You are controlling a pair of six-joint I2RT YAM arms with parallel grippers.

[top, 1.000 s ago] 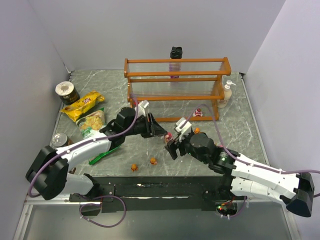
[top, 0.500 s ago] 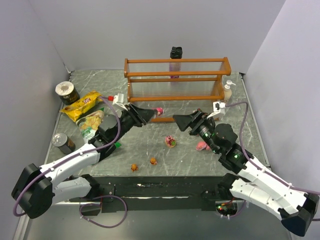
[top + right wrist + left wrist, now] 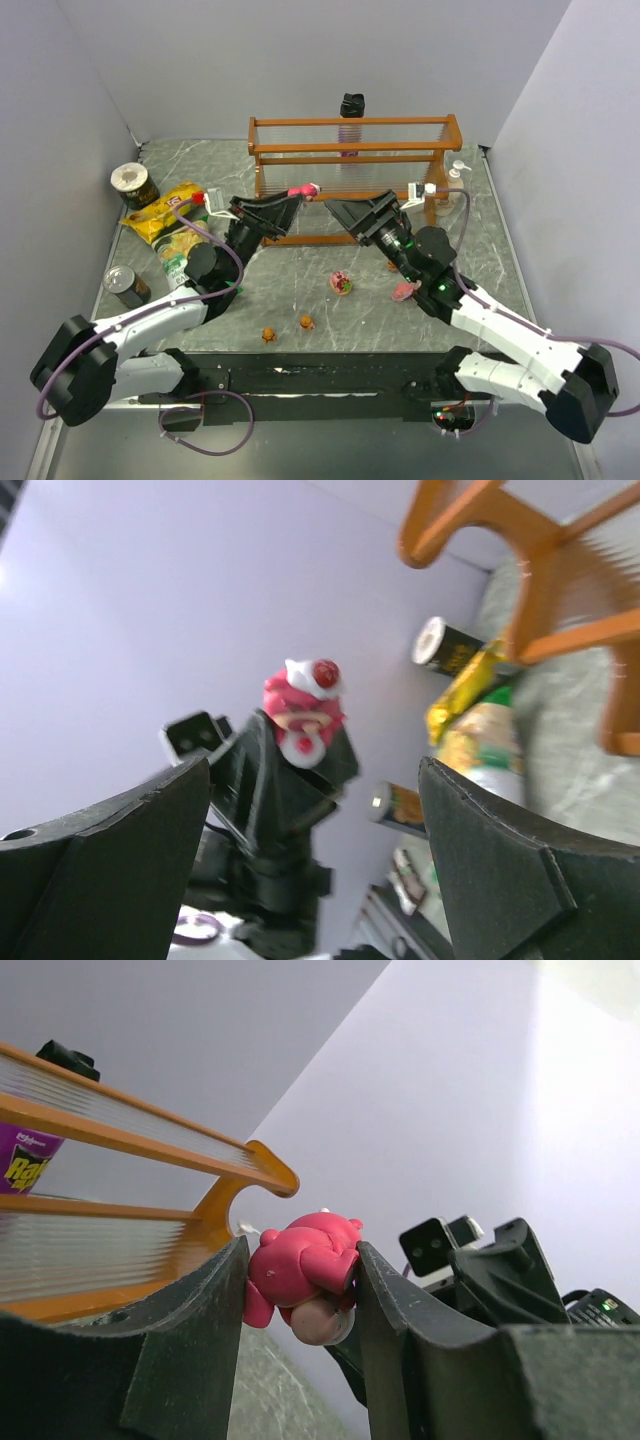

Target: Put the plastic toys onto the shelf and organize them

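Observation:
A pink toy [image 3: 305,190] [image 3: 300,1265] is pinched between the jaws of my left gripper [image 3: 298,196] [image 3: 300,1255]. The gripper is raised in front of the shelf [image 3: 350,147] [image 3: 120,1135], at about its lower tier. My right gripper [image 3: 333,208] [image 3: 315,775] stands open just right of it and faces it, holding nothing. In the right wrist view the held toy [image 3: 303,708] sits atop the left fingers. On the table lie a pink-and-green toy [image 3: 342,283], a pink toy [image 3: 404,291] and three orange toys [image 3: 269,335] [image 3: 306,322].
Chip bags [image 3: 165,210] [image 3: 184,246] and two cans [image 3: 133,183] [image 3: 125,285] sit at the left. A lotion bottle [image 3: 457,185] stands by the shelf's right post. A purple can with a black top [image 3: 351,105] is behind the shelf. Walls close in on three sides.
Both arms rose from the table's middle toward the shelf front. The left gripper carried the pink toy up with it. The right gripper stayed open and now faces the left one.

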